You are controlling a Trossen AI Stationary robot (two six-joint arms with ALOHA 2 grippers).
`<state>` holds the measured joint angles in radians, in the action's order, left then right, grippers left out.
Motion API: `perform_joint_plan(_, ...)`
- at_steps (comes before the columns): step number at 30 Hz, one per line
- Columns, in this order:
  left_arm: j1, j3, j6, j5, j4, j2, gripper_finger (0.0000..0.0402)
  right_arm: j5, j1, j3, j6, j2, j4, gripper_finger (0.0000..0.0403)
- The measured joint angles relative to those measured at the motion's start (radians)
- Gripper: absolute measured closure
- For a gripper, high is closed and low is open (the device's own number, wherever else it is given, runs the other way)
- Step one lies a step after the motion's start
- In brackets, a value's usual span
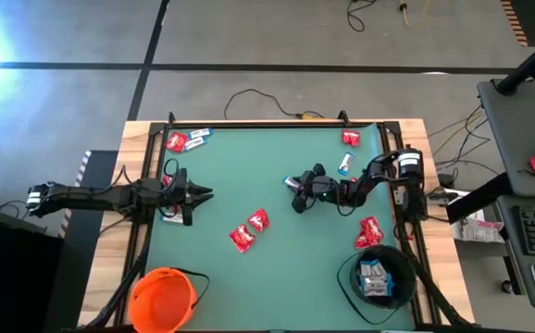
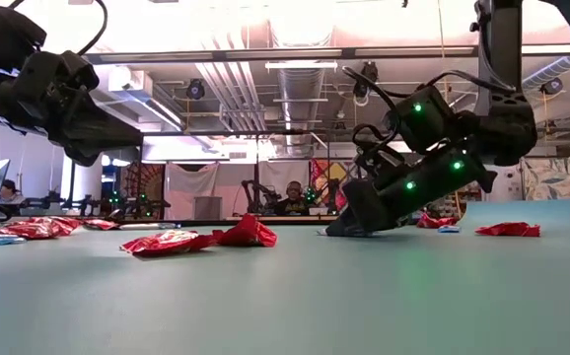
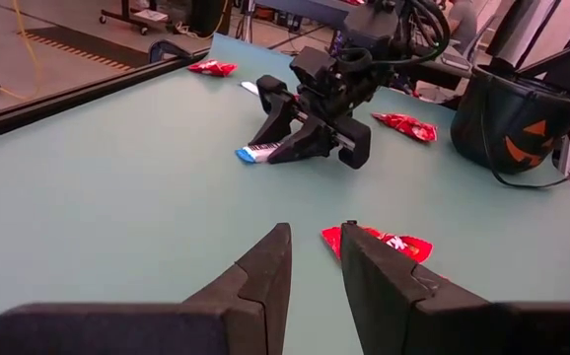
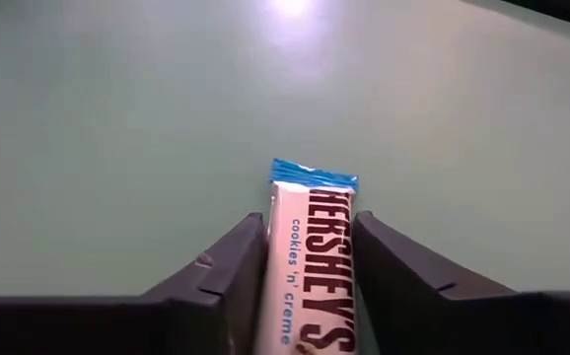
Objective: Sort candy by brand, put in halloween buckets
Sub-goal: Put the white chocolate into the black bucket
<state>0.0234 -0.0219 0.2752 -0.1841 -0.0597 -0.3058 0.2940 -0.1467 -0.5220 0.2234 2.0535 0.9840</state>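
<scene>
My right gripper [image 1: 297, 196] is down on the green table's middle, shut on a narrow blue-and-white candy bar [image 4: 315, 256], whose blue end also shows in the left wrist view [image 3: 255, 152]. My left gripper [image 1: 205, 194] hovers above the table's left side, empty, with a narrow gap between its fingers [image 3: 315, 242]. The black bucket [image 1: 377, 276] at the near right holds blue-and-white candy. The orange bucket [image 1: 163, 298] stands at the near left. Red candies [image 1: 249, 231] lie flat between the grippers. My right gripper pinches the bar's two long sides [image 4: 277, 247] between its two fingers. The fingers lie along the bar, and its blue crimped end [image 4: 313, 176] sticks out past the fingertips. They slant down from the table's right side. The bar lies flat on the table [image 3: 257, 151].
More red candies lie at the far left [image 1: 177, 141], far right [image 1: 351, 138] and near right [image 1: 369, 231]. Blue-and-white candies [image 1: 345, 165] lie at the far left [image 1: 196, 139] and behind the right arm. Bare table shows in the near middle.
</scene>
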Motion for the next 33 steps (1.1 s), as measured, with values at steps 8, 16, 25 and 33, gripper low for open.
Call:
perform_joint_plan(8,0.0,0.0,0.0,0.0,0.0,0.0,0.0326,-0.004,-0.005,0.0,-0.008,0.024,0.014,0.0301)
perform_joint_plan(16,0.0,0.0,0.0,0.0,0.0,-0.001,0.0326,-0.004,-0.006,-0.018,-0.092,-0.233,-0.194,0.0296)
perform_joint_plan(25,0.0,0.0,0.0,0.0,0.0,-0.002,0.0326,-0.024,0.015,-0.307,-0.107,-0.628,-1.085,0.0298)
perform_joint_plan(33,0.0,0.0,0.0,0.0,0.0,-0.003,0.0326,-0.173,0.169,-0.685,0.123,-0.767,-1.716,0.0298)
